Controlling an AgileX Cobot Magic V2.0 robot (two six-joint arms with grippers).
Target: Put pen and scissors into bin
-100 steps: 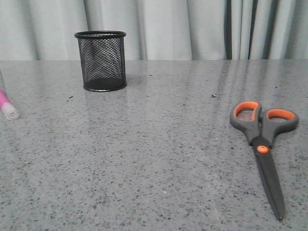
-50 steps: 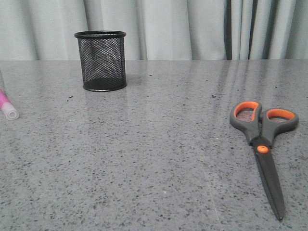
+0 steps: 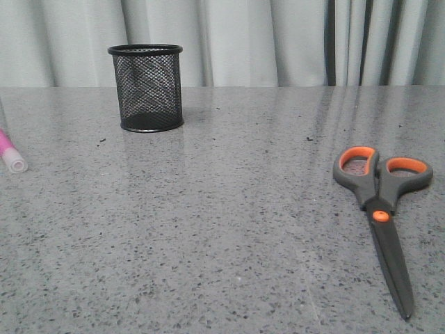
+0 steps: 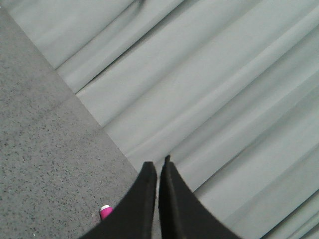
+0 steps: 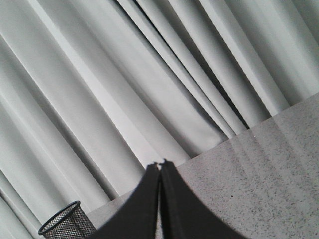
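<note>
Scissors lie flat near the speckled surface's right edge, blades closed, well apart from the bin standing far-left by the curtain. Pen is cut off at the left edge, just beside the left tool. Both tools, right included, are pinched together, empty, raised

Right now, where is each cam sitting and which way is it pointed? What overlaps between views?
Front: low over the table, facing forward to the curtain; shows the mesh cup, scissors and pen tip; no robot parts.
Left wrist: on the left arm, aimed at the curtain and table edge; left gripper fingers shut, pen end beside them.
Right wrist: on the right arm, aimed at the curtain; right gripper fingers shut, cup at the frame's corner.
Shared: front and right wrist both show the cup; front and left wrist the pen.
</note>
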